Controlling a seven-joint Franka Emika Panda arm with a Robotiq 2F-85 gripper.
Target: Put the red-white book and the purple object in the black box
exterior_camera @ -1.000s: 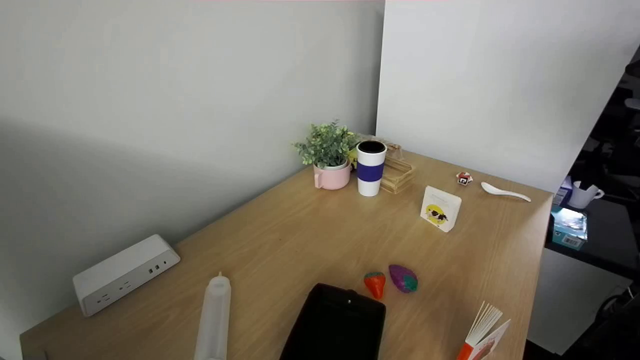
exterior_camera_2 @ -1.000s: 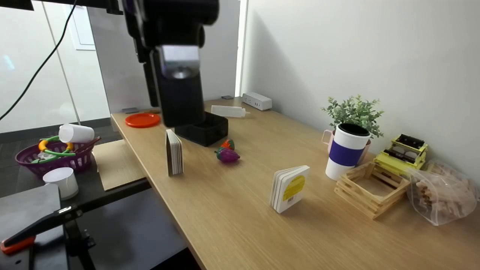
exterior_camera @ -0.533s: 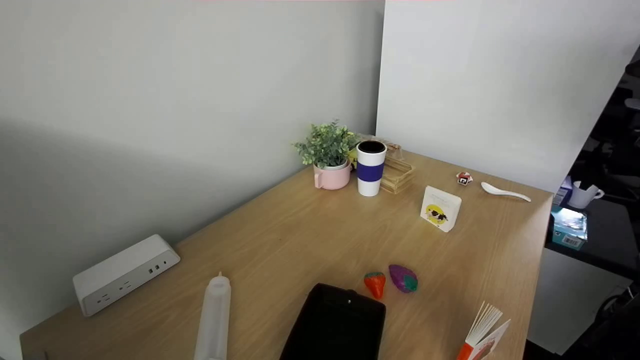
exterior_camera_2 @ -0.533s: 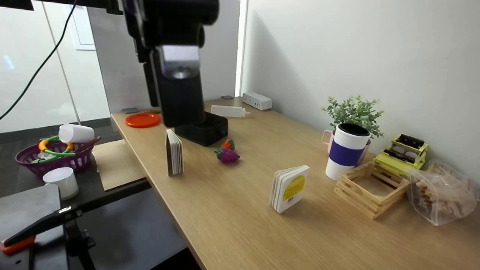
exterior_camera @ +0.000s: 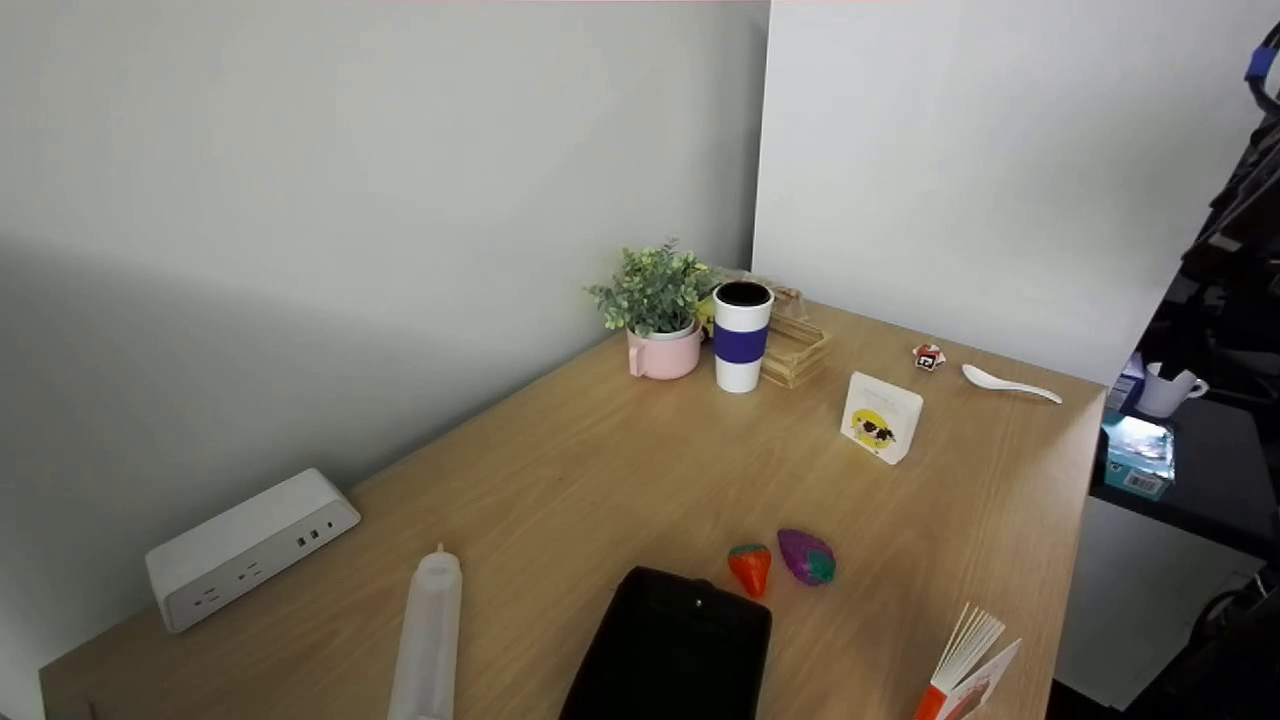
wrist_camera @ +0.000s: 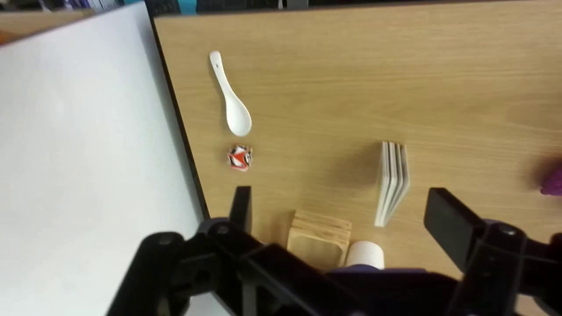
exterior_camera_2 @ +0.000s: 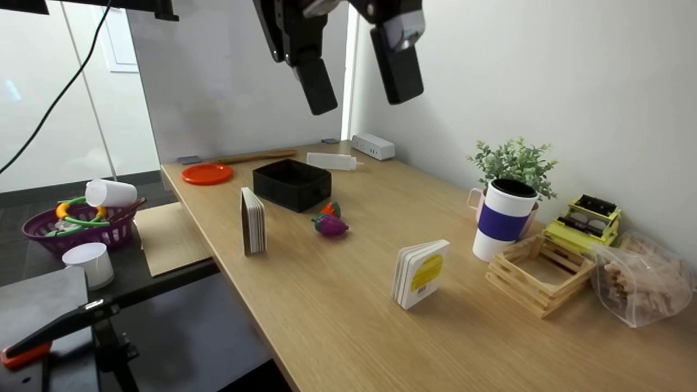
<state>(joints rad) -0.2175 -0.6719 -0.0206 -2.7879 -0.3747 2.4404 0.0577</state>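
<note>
The red-white book (exterior_camera: 948, 692) stands upright with fanned pages near the table's edge; its page edges show in an exterior view (exterior_camera_2: 254, 223). The purple object (exterior_camera: 803, 556), an eggplant-like lump with a green end, lies on the table near the black box (exterior_camera: 668, 655). It also shows in an exterior view (exterior_camera_2: 330, 224) and at the right edge of the wrist view (wrist_camera: 554, 182). The black box also shows in an exterior view (exterior_camera_2: 305, 197), with its inside partly hidden. My gripper (exterior_camera_2: 366, 103) is open and empty, high above the table. Its spread fingers show in the wrist view (wrist_camera: 338, 197).
A red strawberry (exterior_camera: 750, 570) lies between box and purple object. A white cow book (exterior_camera_2: 419, 275) stands mid-table. A white cup with a purple band (exterior_camera_2: 503, 220), a wooden crate (exterior_camera_2: 539, 275) and a potted plant (exterior_camera: 655, 300) stand by the wall. A bottle (exterior_camera: 427, 635) lies beside the box.
In an exterior view my gripper has risen, moved right and turned, so both spread fingers show and the box is uncovered. Arm parts now show at another exterior view's right edge. The table objects have not moved.
</note>
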